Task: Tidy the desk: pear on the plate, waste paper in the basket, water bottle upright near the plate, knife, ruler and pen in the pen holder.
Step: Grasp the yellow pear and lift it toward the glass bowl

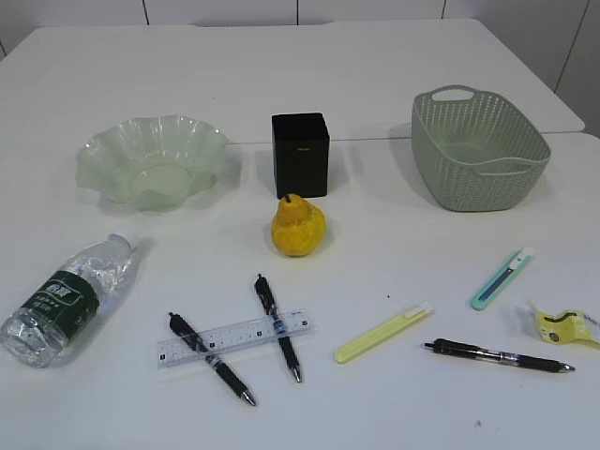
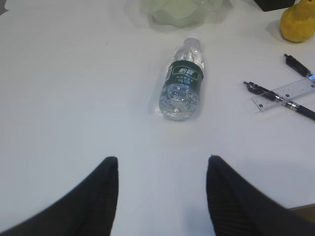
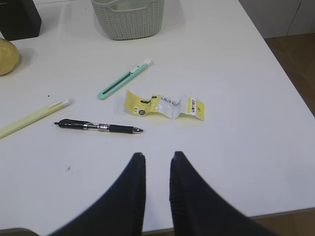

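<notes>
Desk point(image 1: 422, 412) not yet tidied; every item loose on it, none in its container.

Nearest, left gripper point(image 2: 162, 160): open wide, empty, over bare white surface just short of the bottle's base. Right gripper point(image 3: 157, 155): parted only narrowly, holding nothing, short of the waste paper point(image 3: 165, 105).

Water bottle point(image 2: 182, 81) on its side at the near left of the desk, long axis running from near-left to far-right, base toward the left gripper, cap pointing away toward the plate point(image 1: 94, 155). Likely to roll sideways if touched by one finger first, being round and clear of any stop.

Ruler point(image 1: 234, 337) flat near the front, crossed with two pens point(image 1: 211, 359) point(image 1: 278, 328); hard to say which lies on top. Likely to drag the others when one is lifted, and too thin to pinch easily off the desk.

Third pen point(image 1: 497, 356) and waste paper on the right side, well in from the edge: at little risk of being nudged off by a sweeping approach.

Further back, yellow-green knife point(image 1: 382, 333) and teal knife point(image 1: 503, 278), both flat, well apart.

Pear point(image 1: 298, 227) just in front of the pen holder point(image 1: 300, 155): could bump the holder, or wobble away under an off-centre grip.

Farthest, plate left, basket point(image 1: 469, 178) right, both empty.
</notes>
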Robot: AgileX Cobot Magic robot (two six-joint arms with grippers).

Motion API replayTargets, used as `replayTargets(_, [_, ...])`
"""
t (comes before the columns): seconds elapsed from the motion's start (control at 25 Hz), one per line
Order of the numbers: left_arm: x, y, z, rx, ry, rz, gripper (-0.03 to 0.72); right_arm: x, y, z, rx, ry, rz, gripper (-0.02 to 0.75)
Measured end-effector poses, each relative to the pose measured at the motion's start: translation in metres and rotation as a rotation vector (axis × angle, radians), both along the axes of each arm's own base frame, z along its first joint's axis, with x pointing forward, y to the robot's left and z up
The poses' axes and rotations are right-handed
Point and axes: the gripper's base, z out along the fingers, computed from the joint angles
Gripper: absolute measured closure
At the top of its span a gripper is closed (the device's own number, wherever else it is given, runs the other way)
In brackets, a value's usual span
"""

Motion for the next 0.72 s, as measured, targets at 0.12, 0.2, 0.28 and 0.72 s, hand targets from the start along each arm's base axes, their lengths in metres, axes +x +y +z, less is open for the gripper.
replayTargets(0.12, [0.0, 0.0, 0.0, 0.0, 0.0, 0.0, 0.287, 0.0, 0.0, 0.0, 0.0, 0.0, 0.0, 0.58])
replayTargets(0.2, [0.0, 0.0, 0.0, 0.0, 0.0, 0.0, 0.287, 0.0, 0.0, 0.0, 0.0, 0.0, 0.0, 0.58])
replayTargets(0.28, [0.0, 0.0, 0.0, 0.0, 0.0, 0.0, 0.287, 0.0, 0.0, 0.0, 0.0, 0.0, 0.0, 0.58])
replayTargets(0.72, [0.0, 0.0, 0.0, 0.0, 0.0, 0.0, 0.287, 0.0, 0.0, 0.0, 0.0, 0.0, 0.0, 0.58])
